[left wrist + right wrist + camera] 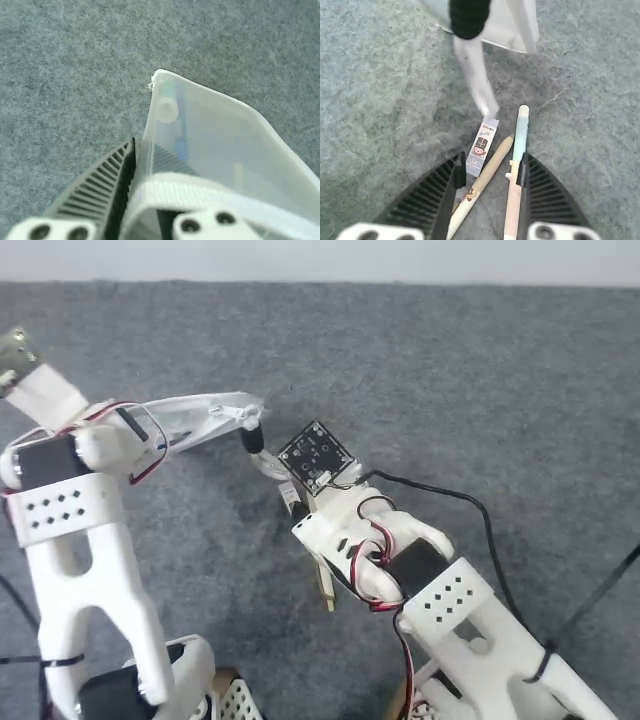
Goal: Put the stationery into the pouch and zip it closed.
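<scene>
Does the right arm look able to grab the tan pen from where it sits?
Probably yes: the right gripper is open over the tan pen, nothing covering it. The mint pen and small box lie close alongside, so closing might catch those too.

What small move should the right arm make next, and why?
Probably lower the right gripper and close it on the beige pen. The gripper hangs open over that pen, which lies between its jaws, beside a mint-topped pen and a small box. The left gripper holds the pouch, so the loose stationery has yet to go in.
</scene>
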